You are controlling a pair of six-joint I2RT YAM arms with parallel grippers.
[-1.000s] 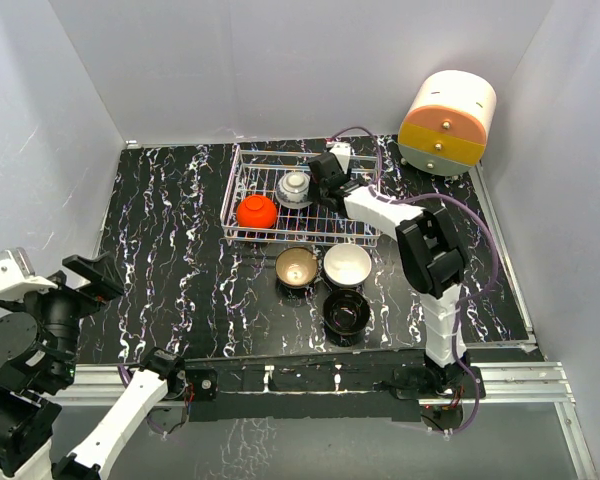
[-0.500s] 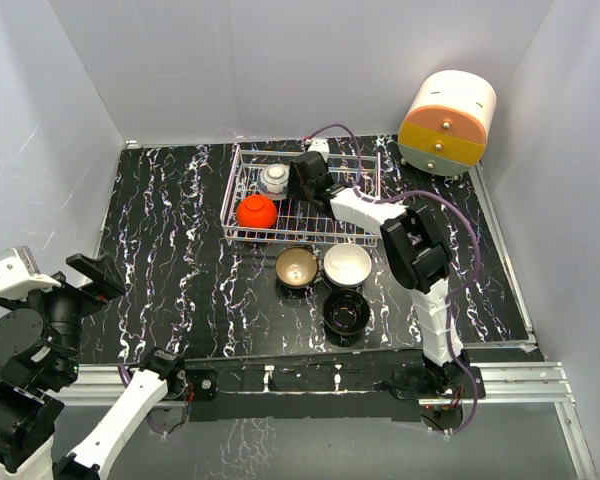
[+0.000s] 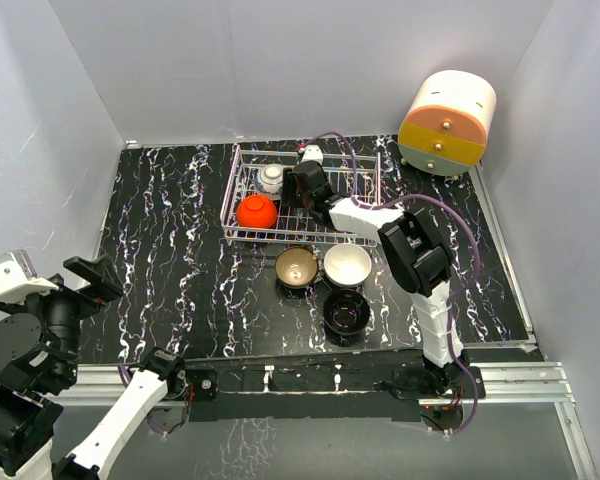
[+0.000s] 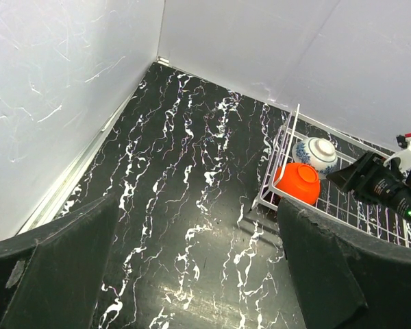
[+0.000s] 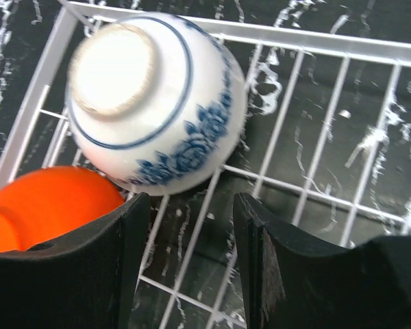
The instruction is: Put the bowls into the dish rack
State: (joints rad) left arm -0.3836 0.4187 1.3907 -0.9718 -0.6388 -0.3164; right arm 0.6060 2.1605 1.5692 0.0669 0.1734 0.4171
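Right pincer (image 3: 298,184) is out over the dish rack (image 3: 280,238), jaws apart and released, with only rack wire showing between them in the wrist view. Just off its tips sits the blue-and-white bowl (image 5: 154,103), upside down with its foot ring up, in the rack's far left corner. Whether the tips touch it, I cannot tell. Right beside it, on the near side, is the red bowl (image 3: 256,211), also upside down on the grid floor.

Three bowls sit upright on the bench (image 3: 170,220) just near of the rack: the tan bowl (image 3: 297,266), the white bowl (image 3: 347,264) to its right, and the black bowl (image 3: 346,312) nearest the arms.

Left pincer (image 3: 92,276) hangs at the near left, well away from the rack, spread wide and carrying nothing. A cream-and-orange drawer unit (image 3: 447,122) stands at the far right corner.
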